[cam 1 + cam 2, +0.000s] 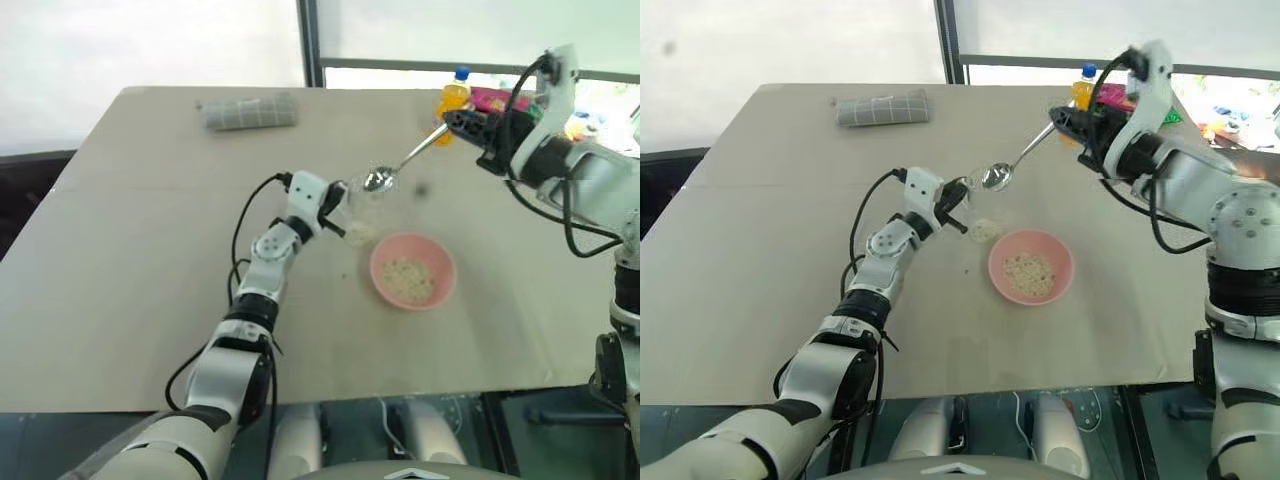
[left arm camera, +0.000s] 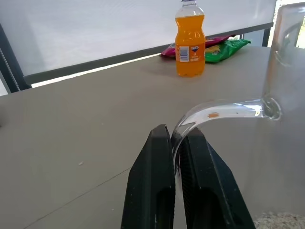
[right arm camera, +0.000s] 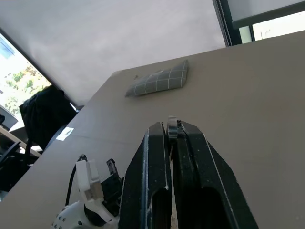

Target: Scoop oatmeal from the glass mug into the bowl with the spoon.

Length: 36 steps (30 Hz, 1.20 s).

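Tabletop [image 1: 150,260] carries one glass mug [image 1: 362,215], one bowl [image 1: 413,271], one spoon [image 1: 395,168].

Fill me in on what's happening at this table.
The left end effector is shut on the handle of the glass mug, steadying it on the table. The right end effector holds the spoon by its handle, its bowl in the air over the mug. Some oatmeal already lies in the pink bowl beside it.

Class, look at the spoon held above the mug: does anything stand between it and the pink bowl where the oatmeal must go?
Nothing visible does. The spoon, held by the right gripper, hangs over the glass mug; the bowl sits just beside the mug, open-topped.
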Each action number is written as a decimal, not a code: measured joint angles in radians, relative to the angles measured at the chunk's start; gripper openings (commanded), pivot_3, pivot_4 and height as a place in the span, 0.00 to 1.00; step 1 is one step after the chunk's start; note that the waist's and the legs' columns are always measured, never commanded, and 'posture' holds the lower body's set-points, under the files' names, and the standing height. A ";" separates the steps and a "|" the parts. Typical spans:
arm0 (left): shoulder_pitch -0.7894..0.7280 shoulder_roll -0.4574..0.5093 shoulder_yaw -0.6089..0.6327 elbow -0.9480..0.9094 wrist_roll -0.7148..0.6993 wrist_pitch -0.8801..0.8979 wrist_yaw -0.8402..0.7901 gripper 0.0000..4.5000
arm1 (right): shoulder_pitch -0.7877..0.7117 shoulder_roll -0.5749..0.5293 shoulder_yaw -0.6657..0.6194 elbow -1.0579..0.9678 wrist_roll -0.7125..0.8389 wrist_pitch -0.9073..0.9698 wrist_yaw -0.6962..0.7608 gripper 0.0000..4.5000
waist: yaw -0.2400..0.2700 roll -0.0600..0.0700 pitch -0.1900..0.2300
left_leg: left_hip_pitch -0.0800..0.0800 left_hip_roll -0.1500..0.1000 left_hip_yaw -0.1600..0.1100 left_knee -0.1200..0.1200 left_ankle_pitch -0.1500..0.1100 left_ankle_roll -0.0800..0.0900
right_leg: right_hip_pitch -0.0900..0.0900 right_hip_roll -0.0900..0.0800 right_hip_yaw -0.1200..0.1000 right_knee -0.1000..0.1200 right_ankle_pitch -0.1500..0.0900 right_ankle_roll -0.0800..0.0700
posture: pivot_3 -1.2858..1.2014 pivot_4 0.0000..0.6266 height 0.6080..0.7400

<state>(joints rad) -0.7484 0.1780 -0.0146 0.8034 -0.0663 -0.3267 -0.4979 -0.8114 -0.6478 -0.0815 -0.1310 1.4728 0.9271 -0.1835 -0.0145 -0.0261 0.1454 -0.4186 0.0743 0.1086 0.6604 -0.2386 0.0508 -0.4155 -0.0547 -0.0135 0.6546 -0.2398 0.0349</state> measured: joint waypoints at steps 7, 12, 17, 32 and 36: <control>0.027 -0.002 0.001 -0.036 -0.007 0.007 0.002 0.00 | -0.001 0.039 0.034 0.000 -0.136 0.050 0.097 0.23 | 0.001 0.000 0.000 | 0.000 0.000 0.000 -0.001 0.000 0.000 | 0.000 0.000 0.000 -0.001 0.000 0.000 | 0.52 0.24 1.00; 0.044 -0.002 0.005 -0.062 -0.017 0.008 0.000 0.00 | -0.001 0.077 0.025 0.001 -0.209 0.051 0.130 0.52 | 0.001 0.000 0.000 | 0.000 0.000 0.000 -0.002 0.000 0.000 | 0.000 0.000 -0.001 -0.002 0.000 0.000 | 0.52 0.24 1.00; 0.068 0.007 0.001 -0.048 -0.003 0.027 -0.002 0.42 | 0.000 0.088 0.012 0.002 -0.278 0.050 0.144 0.53 | 0.000 0.001 0.001 | -0.001 0.000 0.001 -0.003 0.000 0.000 | -0.001 0.000 0.000 -0.003 0.000 0.000 | 0.52 0.24 1.00; 0.169 0.047 0.003 -0.242 -0.012 0.086 -0.052 0.62 | 0.000 0.113 -0.060 0.001 -0.366 0.061 0.203 0.53 | 0.004 0.002 0.001 | -0.014 -0.001 0.001 -0.007 0.002 -0.004 | -0.012 0.001 -0.003 -0.009 0.001 0.001 | 0.52 0.24 1.00; 0.205 0.058 0.003 -0.314 -0.016 0.114 -0.057 0.62 | 0.005 0.120 -0.076 0.001 -0.373 0.068 0.214 0.53 | 0.004 0.002 0.001 | -0.015 -0.002 0.005 -0.007 0.002 -0.003 | -0.013 0.001 -0.003 -0.009 0.001 0.001 | 0.52 0.24 1.00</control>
<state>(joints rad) -0.5435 0.2365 -0.0118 0.4898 -0.0819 -0.2130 -0.5553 -0.8065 -0.5273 -0.1574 -0.1304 1.0997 0.9951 0.0304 -0.0107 -0.0241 0.1466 -0.4333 0.0727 0.1131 0.6532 -0.2369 0.0482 -0.4280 -0.0538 -0.0164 0.6456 -0.2390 0.0361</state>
